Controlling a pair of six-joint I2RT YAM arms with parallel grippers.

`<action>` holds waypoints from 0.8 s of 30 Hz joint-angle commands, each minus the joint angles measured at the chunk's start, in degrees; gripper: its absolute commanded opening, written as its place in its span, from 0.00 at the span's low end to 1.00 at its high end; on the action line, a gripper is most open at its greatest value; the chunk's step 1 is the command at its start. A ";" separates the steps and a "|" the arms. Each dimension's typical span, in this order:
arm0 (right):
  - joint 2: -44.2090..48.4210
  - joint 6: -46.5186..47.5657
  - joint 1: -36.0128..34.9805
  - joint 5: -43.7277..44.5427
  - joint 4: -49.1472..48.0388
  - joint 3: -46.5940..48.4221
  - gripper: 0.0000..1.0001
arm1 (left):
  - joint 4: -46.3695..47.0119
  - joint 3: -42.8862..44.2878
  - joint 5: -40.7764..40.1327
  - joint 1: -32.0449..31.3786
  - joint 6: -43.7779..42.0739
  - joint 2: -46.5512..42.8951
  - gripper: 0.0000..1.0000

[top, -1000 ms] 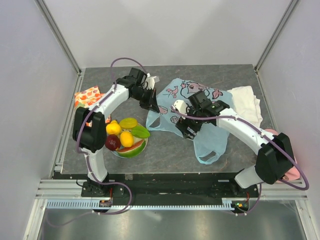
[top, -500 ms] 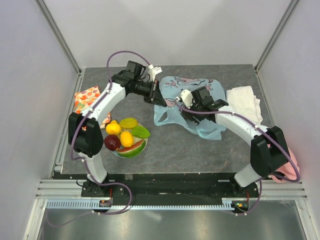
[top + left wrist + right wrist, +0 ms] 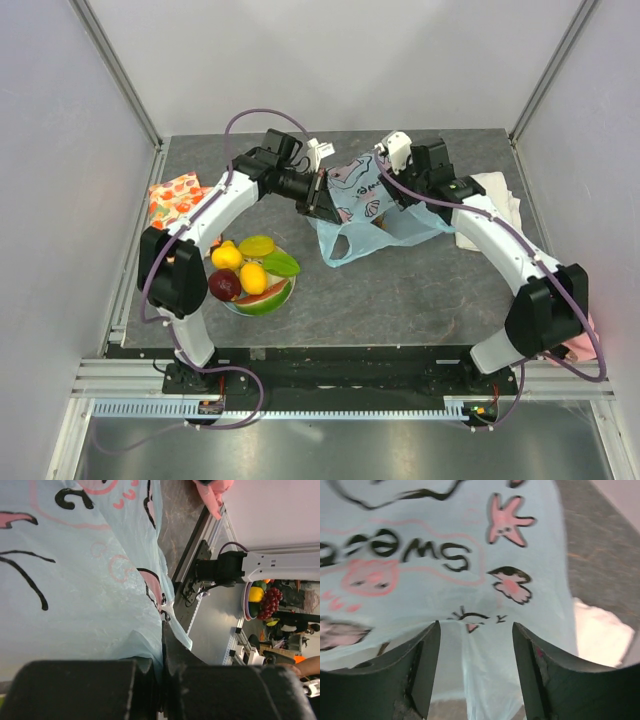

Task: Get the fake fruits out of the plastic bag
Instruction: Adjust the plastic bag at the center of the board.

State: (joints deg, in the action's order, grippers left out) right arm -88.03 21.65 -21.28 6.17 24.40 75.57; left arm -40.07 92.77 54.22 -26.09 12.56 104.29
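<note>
Two grippers flank the hanging bag (image 3: 360, 190), my left gripper (image 3: 324, 198) clamped on its left edge, my right gripper (image 3: 476, 625) gaping against its right side, while the fruits (image 3: 250, 268) sit on the plate (image 3: 289, 292) over to my left.

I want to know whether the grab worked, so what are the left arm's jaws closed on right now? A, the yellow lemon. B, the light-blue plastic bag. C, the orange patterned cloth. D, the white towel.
B: in the left wrist view the left jaws stand shut with an edge of the thin light-blue plastic bag pinched between them.
</note>
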 commanded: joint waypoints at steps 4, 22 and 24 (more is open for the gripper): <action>7.87 -5.39 -0.34 -28.82 13.12 -3.50 0.54 | 1.23 -3.74 0.27 0.16 3.17 -2.26 0.02; -1.43 -9.60 -0.26 -23.07 12.26 -6.67 0.26 | 1.75 -2.95 1.24 0.16 3.26 -1.55 0.02; -2.67 -10.13 0.09 -19.55 11.02 -5.44 0.26 | 1.75 -3.30 1.86 0.16 3.26 -1.63 0.02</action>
State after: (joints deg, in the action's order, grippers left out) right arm -88.82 14.41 -21.56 -21.06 40.03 67.22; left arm -40.07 89.10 54.08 -25.96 14.55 103.83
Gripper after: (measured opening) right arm 0.263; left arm 0.023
